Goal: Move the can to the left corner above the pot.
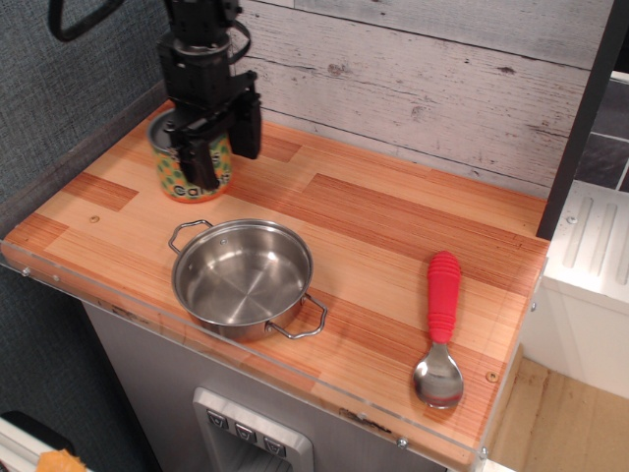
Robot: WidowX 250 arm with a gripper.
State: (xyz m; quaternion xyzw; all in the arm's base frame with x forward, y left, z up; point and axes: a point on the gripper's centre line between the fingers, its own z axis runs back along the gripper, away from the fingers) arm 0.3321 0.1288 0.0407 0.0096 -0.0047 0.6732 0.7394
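Note:
The can point(177, 174), green and orange patterned with a grey lid, is near the table's back left, just beyond the pot. My black gripper point(208, 147) is shut on the can from above, its fingers point(201, 162) down the can's sides. The shiny steel pot point(243, 276) with two wire loop handles stands empty near the front edge. The left corner point(162, 118) of the striped wooden tabletop lies just behind the can, partly hidden by my arm. I cannot tell whether the can rests on the wood or hangs just above it.
A red-handled spoon point(439, 329) lies at the front right. A grey textured wall point(69, 98) runs along the left, a whitewashed plank wall point(423, 79) along the back. A dark post point(580, 128) stands at the back right.

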